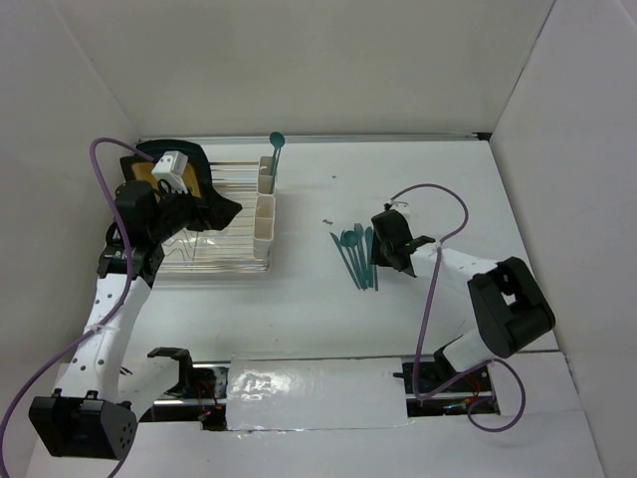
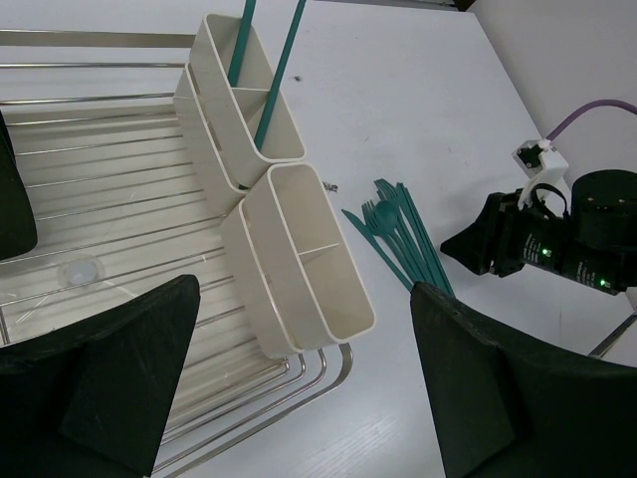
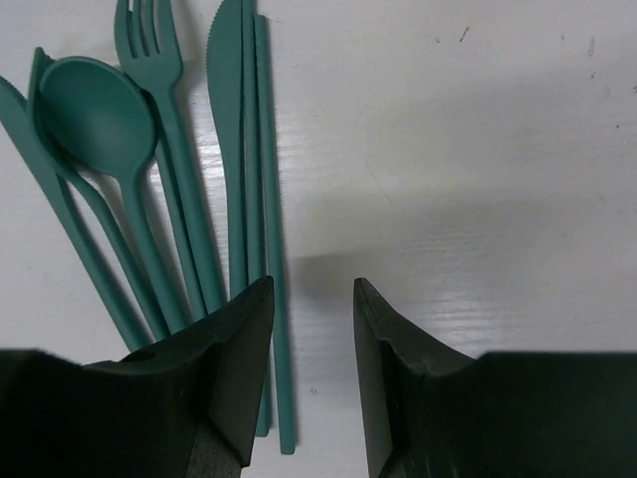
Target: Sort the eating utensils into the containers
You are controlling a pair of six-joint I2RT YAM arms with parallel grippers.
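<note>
Beside the clear wire dish rack (image 1: 199,261), on the white counter (image 1: 448,189), the slim teal-green plastic forks, spoons and knives (image 3: 184,199) lie bunched so one can be taken from the edge; the right gripper (image 3: 312,299) sits low at their handles, its jaws a narrow gap apart, grasping nothing, a teal chopstick's end between them. The left gripper (image 2: 304,329) hangs spread wide and empty by the tall cream-white rectangular plastic cups (image 2: 299,254), likely keeping clear; two teal handles (image 2: 244,40) stand in the far cup.

— What's on the left?
— A wire rack (image 1: 214,254) on the white table (image 1: 328,299), with a dark, orange-centred plate (image 1: 197,159) at its far corner.
— Anything else?
— A speck (image 1: 327,220) mid-table.
</note>
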